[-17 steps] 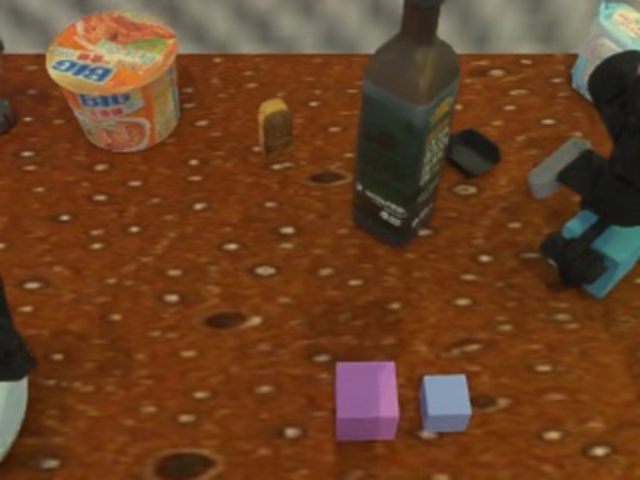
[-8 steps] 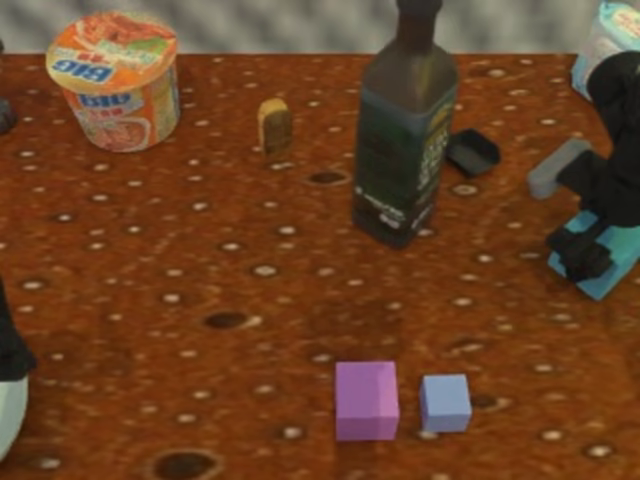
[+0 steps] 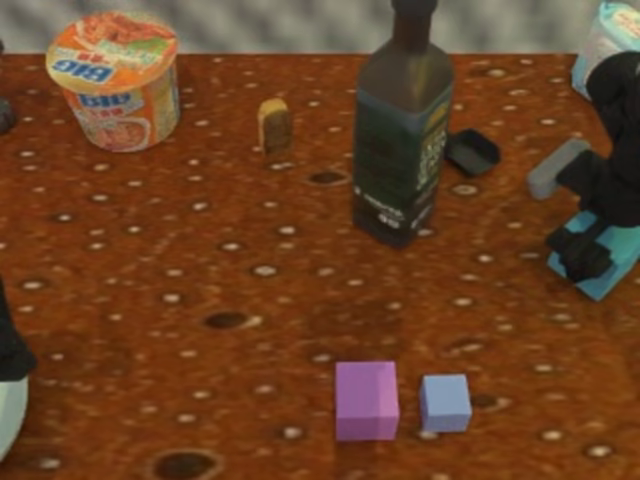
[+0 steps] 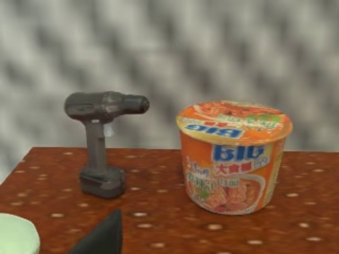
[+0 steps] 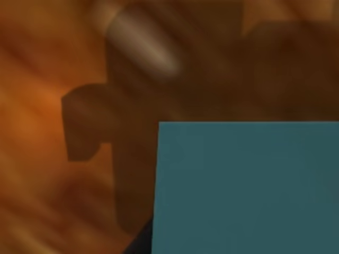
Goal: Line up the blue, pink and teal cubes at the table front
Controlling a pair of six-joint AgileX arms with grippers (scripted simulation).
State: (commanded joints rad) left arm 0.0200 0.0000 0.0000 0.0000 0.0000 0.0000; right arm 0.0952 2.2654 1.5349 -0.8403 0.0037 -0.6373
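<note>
My left arm sits parked at the bench's (image 3: 120,300) left edge, low in the top view; of its end effector's fingers only a dark tip is in sight, so I cannot tell their state. Behind it a noodle cup (image 3: 113,80) stands at the far left corner, and the left wrist view adds a drill (image 4: 102,142) beside it. A dark bottle (image 3: 403,130) stands mid-bench toward the back.

At the front, slightly right of centre, the pink cube (image 3: 366,400) and the blue cube (image 3: 445,402) sit just beside each other with a narrow gap, pink on the left, already in a row.

At the far right, my right end effector (image 3: 592,245) appears clenched on the teal cube (image 3: 615,262), which fills the right wrist view (image 5: 246,188) with its shadow falling on the bench below, so I judge it lifted.

The coming move turns on 1 relation: the open slot lies right of the blue cube, toward the front and to the left of the teal cube. The right arm is far nearer. I would carry the cube forward and leftward, then set it down in line, square to the other 2, clear of the blue one.
</note>
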